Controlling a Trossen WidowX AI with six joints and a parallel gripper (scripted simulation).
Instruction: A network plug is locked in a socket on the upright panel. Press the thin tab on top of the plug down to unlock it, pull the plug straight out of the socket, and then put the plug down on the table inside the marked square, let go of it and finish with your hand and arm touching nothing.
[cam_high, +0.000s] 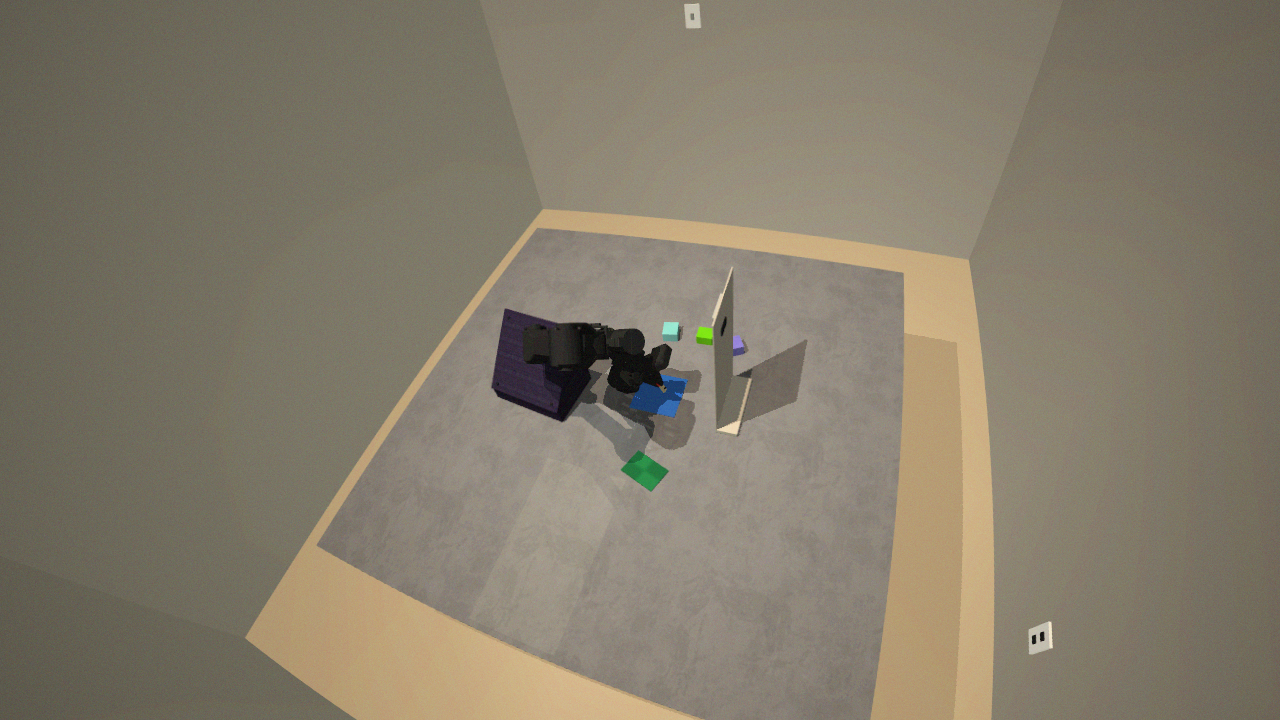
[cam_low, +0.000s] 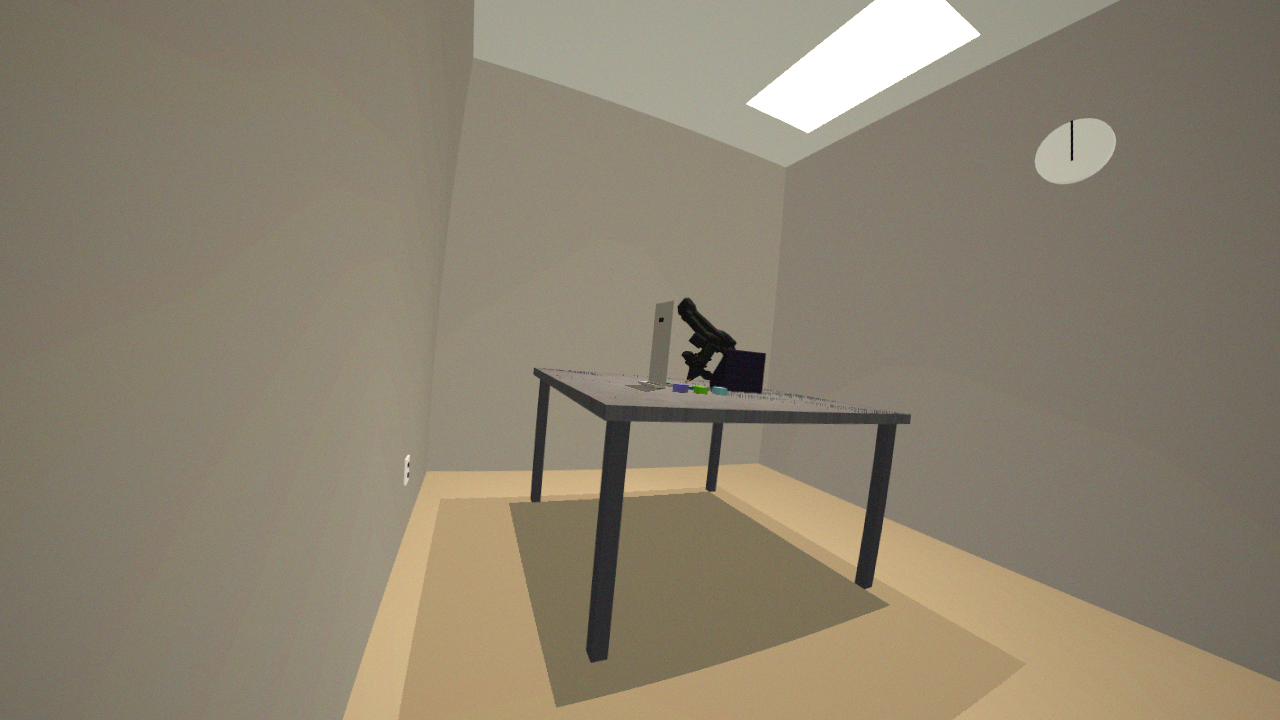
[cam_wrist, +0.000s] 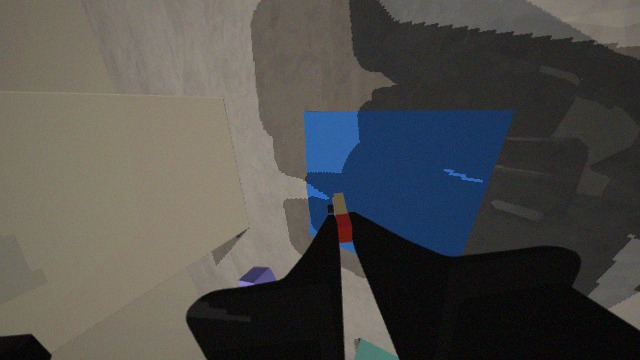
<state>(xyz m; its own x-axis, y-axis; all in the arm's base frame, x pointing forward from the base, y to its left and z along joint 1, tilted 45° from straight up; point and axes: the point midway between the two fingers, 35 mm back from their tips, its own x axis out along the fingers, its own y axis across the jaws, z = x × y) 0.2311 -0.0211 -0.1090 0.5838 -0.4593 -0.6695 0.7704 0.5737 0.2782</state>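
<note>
My gripper (cam_high: 663, 385) (cam_low: 688, 378) (cam_wrist: 341, 220) is shut on the plug (cam_wrist: 344, 229), a small piece with a red part and a tan part, seen between the black fingertips in the wrist view. The plug is out of the upright panel (cam_high: 724, 380) (cam_low: 660, 349) (cam_wrist: 125, 160). The fingertips point down over the blue square (cam_high: 650, 407) (cam_wrist: 425, 160), towards its panel side. They look low; whether the plug touches the table cannot be told. The small dark opening (cam_high: 724, 325) (cam_low: 661, 319) in the panel is high above the gripper.
A green square (cam_high: 644, 471) lies apart from the blue one. A mint block (cam_high: 670, 331) (cam_low: 719, 390) (cam_wrist: 375, 352), a lime block (cam_high: 705, 335) (cam_low: 700, 389) and a purple block (cam_high: 738, 345) (cam_low: 680, 387) (cam_wrist: 257, 275) stand near the panel. A dark box (cam_high: 523, 371) (cam_low: 745, 371) stands by the arm.
</note>
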